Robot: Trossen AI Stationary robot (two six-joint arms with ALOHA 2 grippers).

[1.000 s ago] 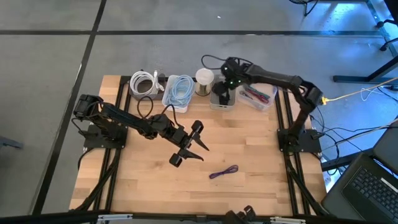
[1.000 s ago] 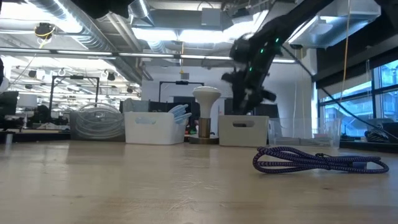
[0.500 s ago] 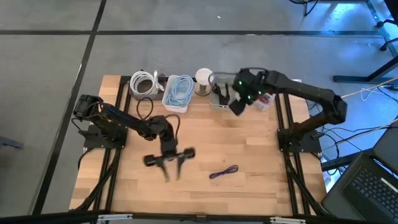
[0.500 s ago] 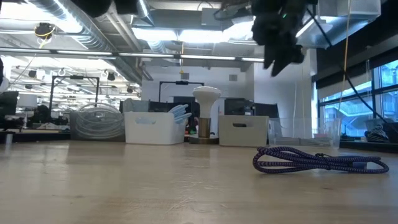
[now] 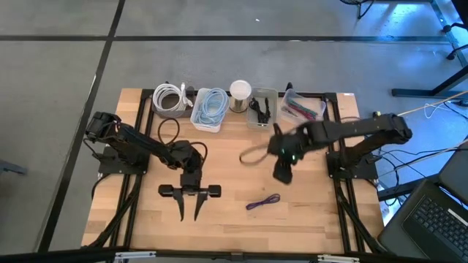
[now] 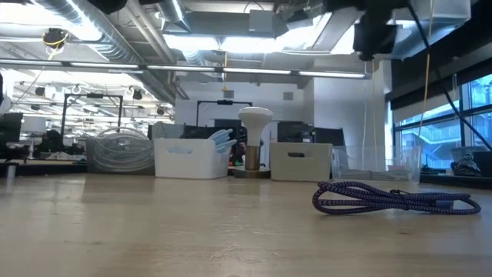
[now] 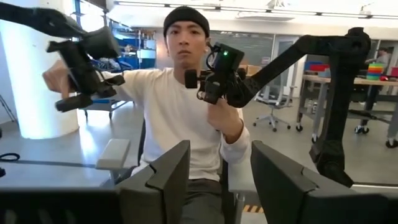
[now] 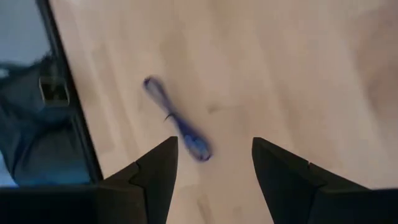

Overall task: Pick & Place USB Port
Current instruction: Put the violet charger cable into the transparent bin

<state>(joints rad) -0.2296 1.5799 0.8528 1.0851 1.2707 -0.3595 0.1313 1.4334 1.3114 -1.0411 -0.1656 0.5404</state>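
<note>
A short purple cable bundle (image 5: 263, 202) lies flat on the wooden table near its near edge; it also shows in the low view (image 6: 392, 198) and the right wrist view (image 8: 177, 121). My right gripper (image 5: 281, 175) hangs open above the table, a little to the far right of the cable, with its fingers pointing down (image 8: 214, 168). My left gripper (image 5: 189, 216) is open at the table's near left, left of the cable. It points level toward the near edge (image 7: 221, 174). Neither gripper holds anything.
Along the far edge stand a white cable coil (image 5: 170, 98), a white bin of light-blue cable (image 5: 210, 108), a round white-topped stand (image 5: 240, 91), a grey bin (image 5: 262, 109) and a clear bin (image 5: 303, 108). A person (image 7: 186, 106) sits beyond the near edge.
My right gripper has risen out of the grey bin at the far edge and swung toward the near edge, ending over the table's middle near the purple cable. My left gripper has moved toward the near edge and turned to point at it. The cable has stayed put.
</note>
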